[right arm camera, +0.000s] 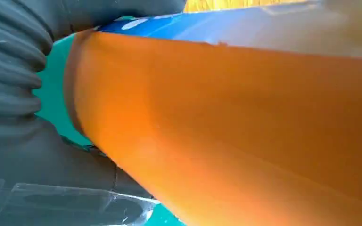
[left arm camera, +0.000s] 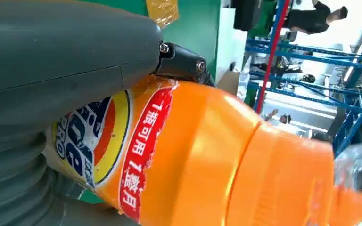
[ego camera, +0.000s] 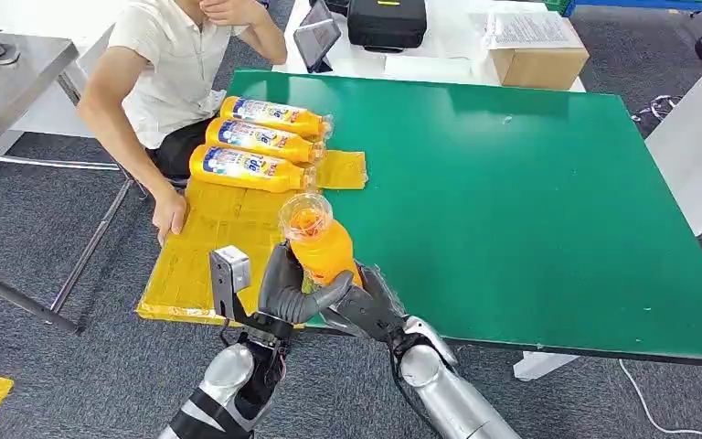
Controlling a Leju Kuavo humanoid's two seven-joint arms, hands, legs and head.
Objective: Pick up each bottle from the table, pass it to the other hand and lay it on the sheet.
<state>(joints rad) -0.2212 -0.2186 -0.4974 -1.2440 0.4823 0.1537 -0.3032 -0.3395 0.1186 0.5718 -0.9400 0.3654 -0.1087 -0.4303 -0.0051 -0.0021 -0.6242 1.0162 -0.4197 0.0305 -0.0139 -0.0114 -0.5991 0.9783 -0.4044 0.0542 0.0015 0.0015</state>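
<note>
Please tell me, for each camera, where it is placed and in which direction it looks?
Head view: high on the body, looking forward and down at the green table; left hand and right hand both grip the orange bottle.
Left wrist view: behind the left hand, along the bottle.
Right wrist view: behind the right hand, against the bottle.
Shared: the bottle.

Grey carpet floor (ego camera: 46, 384); green-topped table (ego camera: 530, 201); white table (ego camera: 439, 66) behind with cardboard box (ego camera: 539, 55), black case (ego camera: 386, 23); blue racking (left arm camera: 311, 52).

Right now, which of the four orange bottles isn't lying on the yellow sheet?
The bottle gripped between left hand and right hand, standing upright. The other three lie sideways on the sheet.
</note>
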